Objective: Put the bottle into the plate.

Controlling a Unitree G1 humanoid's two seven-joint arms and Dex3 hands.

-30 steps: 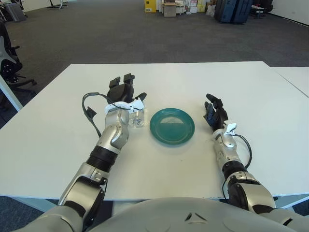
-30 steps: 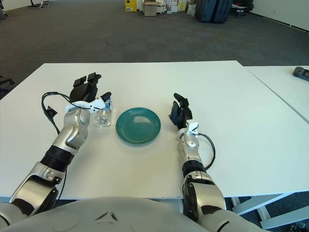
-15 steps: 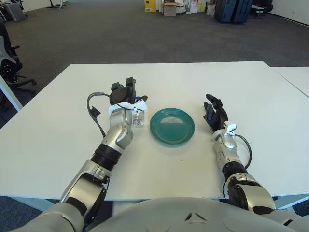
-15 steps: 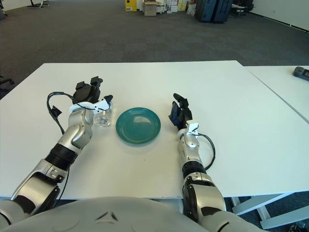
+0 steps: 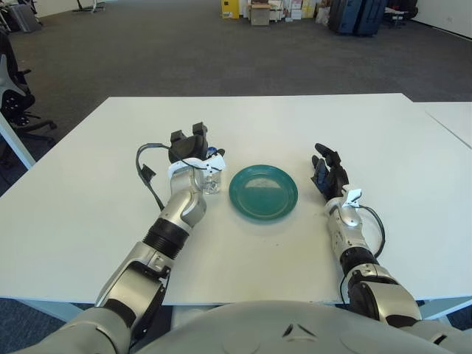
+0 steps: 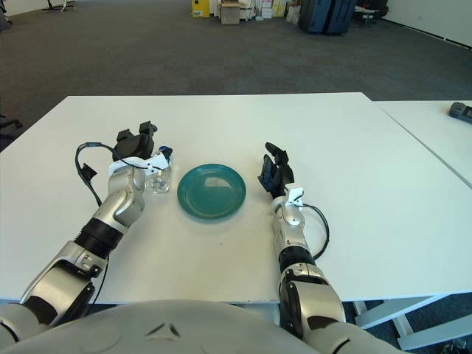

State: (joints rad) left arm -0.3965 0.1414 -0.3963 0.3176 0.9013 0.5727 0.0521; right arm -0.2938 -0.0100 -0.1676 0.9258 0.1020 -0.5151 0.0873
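Note:
A small clear bottle with a blue cap stands on the white table, just left of the empty teal plate. My left hand is close against the bottle's top and left side. Its fingers still point away from me and its thumb reaches over the cap; I cannot see a firm grip. My right hand shows to the right of the plate, fingers relaxed and holding nothing.
A second white table adjoins on the right, with a dark object on it. An office chair stands off the table's left side. Boxes and cases line the far end of the carpeted room.
My left hand has come down from above the bottle and settled close around its top and left side. The bottle, the plate and my right hand have not moved.

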